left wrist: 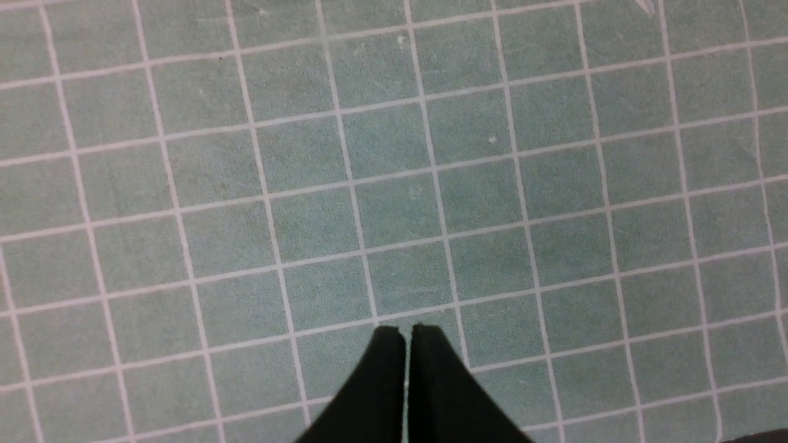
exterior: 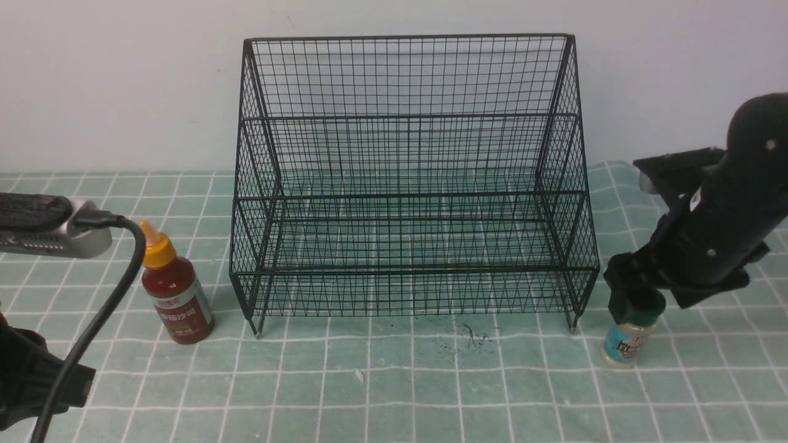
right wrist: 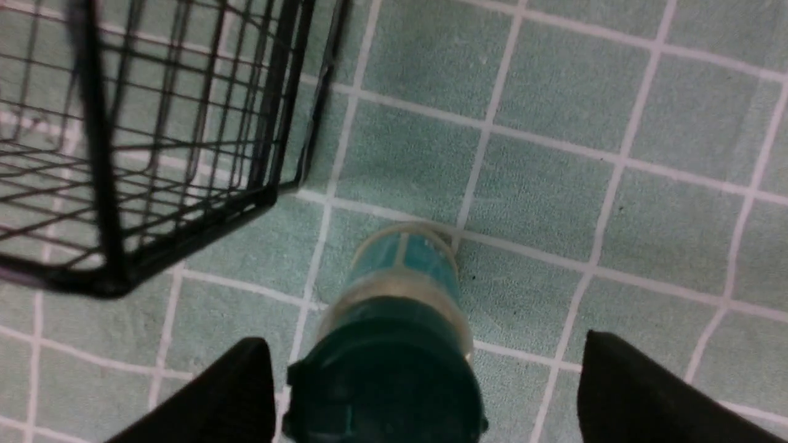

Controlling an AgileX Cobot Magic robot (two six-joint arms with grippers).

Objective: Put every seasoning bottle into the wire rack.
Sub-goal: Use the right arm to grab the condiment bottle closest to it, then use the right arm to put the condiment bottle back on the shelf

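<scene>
The black wire rack stands in the middle of the cloth against the wall; nothing shows on its shelves. The dark-red sauce bottle with its orange cap stands upright just left of the rack's front left foot. The green-capped shaker jar stands upright by the rack's front right foot. My right gripper is open and straddles the jar's cap: one finger is close beside it, the other well apart. The rack's corner shows in that view. My left gripper is shut and empty over bare cloth.
A green checked cloth covers the table, with a white wall behind. The left arm's camera and black cable hang close to the sauce bottle. Dark specks lie on the cloth before the rack.
</scene>
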